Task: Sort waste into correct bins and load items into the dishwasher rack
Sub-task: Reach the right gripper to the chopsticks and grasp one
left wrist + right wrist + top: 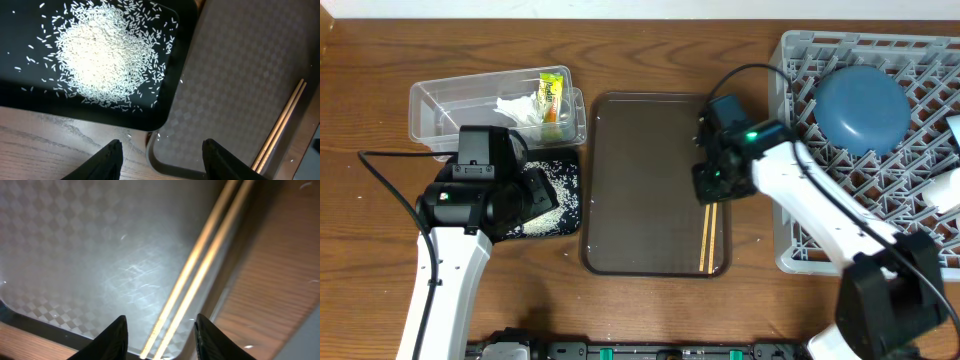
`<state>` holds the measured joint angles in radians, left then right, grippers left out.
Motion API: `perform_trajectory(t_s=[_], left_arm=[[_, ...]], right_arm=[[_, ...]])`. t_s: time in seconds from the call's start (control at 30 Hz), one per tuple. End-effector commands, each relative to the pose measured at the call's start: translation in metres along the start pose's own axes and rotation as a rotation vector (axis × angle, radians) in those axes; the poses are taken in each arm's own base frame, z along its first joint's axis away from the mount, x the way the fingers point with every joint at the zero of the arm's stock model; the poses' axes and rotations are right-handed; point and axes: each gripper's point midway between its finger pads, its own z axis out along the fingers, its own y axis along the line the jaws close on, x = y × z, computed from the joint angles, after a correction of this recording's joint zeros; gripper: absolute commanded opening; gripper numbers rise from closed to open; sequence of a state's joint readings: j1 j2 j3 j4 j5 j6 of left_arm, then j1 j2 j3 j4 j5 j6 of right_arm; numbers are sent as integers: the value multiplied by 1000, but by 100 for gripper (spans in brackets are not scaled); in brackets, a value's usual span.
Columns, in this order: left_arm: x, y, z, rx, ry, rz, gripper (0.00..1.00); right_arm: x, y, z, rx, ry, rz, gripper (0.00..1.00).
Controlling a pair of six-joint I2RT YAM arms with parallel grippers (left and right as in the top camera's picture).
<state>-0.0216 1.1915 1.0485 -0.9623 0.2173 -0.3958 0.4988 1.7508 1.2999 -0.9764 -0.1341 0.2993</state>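
Two wooden chopsticks (711, 238) lie side by side at the right edge of the brown serving tray (640, 180). My right gripper (711, 192) hangs open just above them; in the right wrist view the chopsticks (200, 270) run between its open fingers (161, 339). Loose white rice (548, 200) lies in the shallow black tray (572, 165). My left gripper (525, 195) is open and empty over that tray; the rice (102, 47) and chopsticks (280, 125) show in its wrist view. The clear tub (435, 100) holds white tissue (517, 108) and the yellow-green wrapper (552, 95). The blue bowl-plate (861, 108) sits in the grey rack (800, 240).
A white object (948, 190) lies at the rack's right edge. A few rice grains are scattered on the wooden table (55, 145) near the black tray's corner. The brown tray's raised rim (165, 162) lies well below my left fingers (161, 159).
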Motion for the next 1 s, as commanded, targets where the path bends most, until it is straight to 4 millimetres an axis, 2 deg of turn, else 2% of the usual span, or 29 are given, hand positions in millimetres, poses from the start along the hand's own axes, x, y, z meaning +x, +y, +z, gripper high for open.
perform_trajectory(t_s=[0.0, 0.13, 0.3, 0.43, 0.97], left_arm=[[-2, 3, 0, -15, -3, 1, 54], [-2, 3, 0, -15, -3, 1, 54], [-1, 3, 0, -15, -3, 1, 54], [-1, 3, 0, -15, -3, 1, 54], [0, 4, 0, -18, 4, -1, 54]], right_arm=[[11, 10, 15, 12, 52, 52, 41], [22, 13, 31, 32, 106, 69, 40], [39, -1, 49, 110, 149, 153, 40], [45, -5, 57, 122, 151, 168, 41], [52, 2, 71, 116, 135, 161, 41]])
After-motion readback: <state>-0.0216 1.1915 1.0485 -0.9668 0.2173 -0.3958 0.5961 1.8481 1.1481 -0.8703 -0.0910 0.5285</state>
